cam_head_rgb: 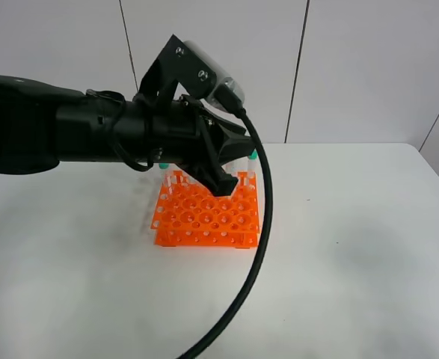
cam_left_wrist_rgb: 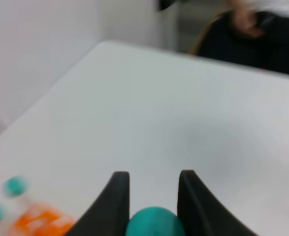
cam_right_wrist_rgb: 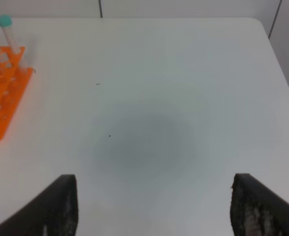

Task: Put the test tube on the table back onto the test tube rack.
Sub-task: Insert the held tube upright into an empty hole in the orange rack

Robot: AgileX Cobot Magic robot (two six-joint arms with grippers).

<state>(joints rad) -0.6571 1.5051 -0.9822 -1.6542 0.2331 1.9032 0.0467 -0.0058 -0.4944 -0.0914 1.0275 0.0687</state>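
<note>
My left gripper (cam_head_rgb: 223,183) hangs over the back of the orange test tube rack (cam_head_rgb: 208,217) on the white table (cam_head_rgb: 354,247). In the left wrist view its fingers (cam_left_wrist_rgb: 118,196) stand close on either side of the teal cap of a test tube (cam_left_wrist_rgb: 155,223); the tube's body is hidden. Other teal-capped tubes (cam_head_rgb: 253,155) stand in the rack's back row and show blurred in the left wrist view (cam_left_wrist_rgb: 15,185). My right gripper (cam_right_wrist_rgb: 154,177) is open and empty above bare table, well to the right of the rack (cam_right_wrist_rgb: 1,93).
A black cable (cam_head_rgb: 256,247) hangs from the left arm and runs down past the rack's right side to the front edge. A person (cam_left_wrist_rgb: 262,29) sits beyond the table's far end in the left wrist view.
</note>
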